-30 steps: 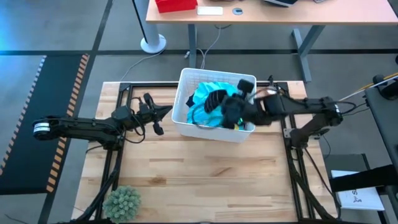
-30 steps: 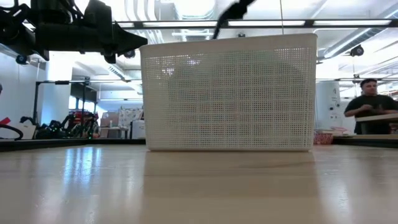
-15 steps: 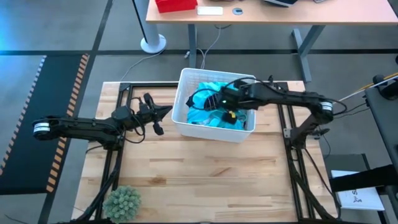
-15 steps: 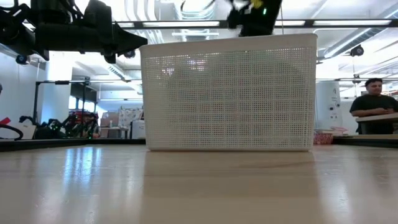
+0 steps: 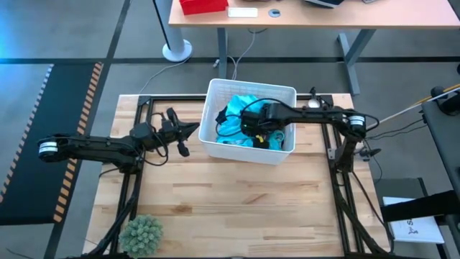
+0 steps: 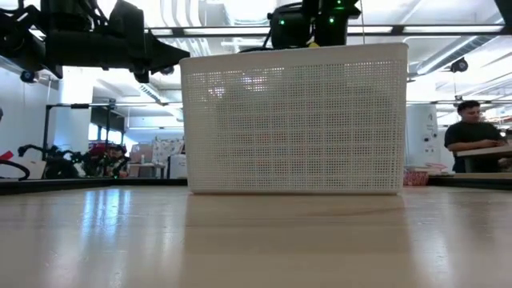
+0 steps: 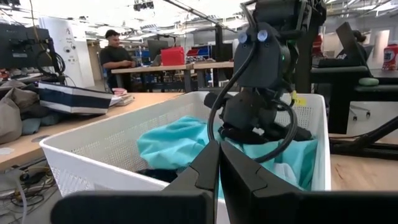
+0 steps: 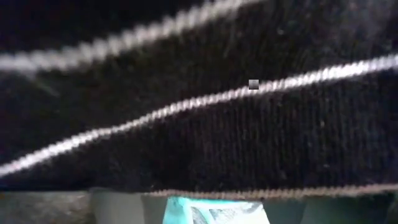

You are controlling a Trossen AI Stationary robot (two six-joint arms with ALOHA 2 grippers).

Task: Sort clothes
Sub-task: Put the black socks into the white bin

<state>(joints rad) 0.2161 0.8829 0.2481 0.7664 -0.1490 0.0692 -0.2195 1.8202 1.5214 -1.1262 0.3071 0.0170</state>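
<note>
**Right gripper reaches down into the white basket of clothes; left arm waits beside it**

A light wooden table (image 5: 230, 194) is seen from above, with a white slotted plastic basket (image 5: 215, 93) standing near its far edge, between two dark robot arms. Inside the basket lies a turquoise garment (image 5: 231, 124), bunched up and filling most of the visible space. Another scrap of fabric near the basket's right end is too small to name.

The right arm stretches in from the table's right side and over the basket's rim. The right gripper (image 5: 253, 122) is inside the basket, directly over the turquoise garment. Its wrist camera is pressed up close to a dark striped sock (image 8: 205, 118), black ribbed knit crossed by thin white lines, which fills nearly the whole view; a sliver of turquoise shows below it. Whether the fingers are parted or clamped on the sock cannot be told from these views.

The left arm is held raised well above the table's left side. The left gripper (image 5: 188, 129) hangs just outside the basket's left wall, its fingers (image 7: 205, 171) pressed together and holding nothing.

A fuzzy green plant-like ball (image 5: 141, 234) sits at the table's near left corner, well apart from the basket. From table level, a person (image 6: 472, 140) stands in the room behind.
</note>
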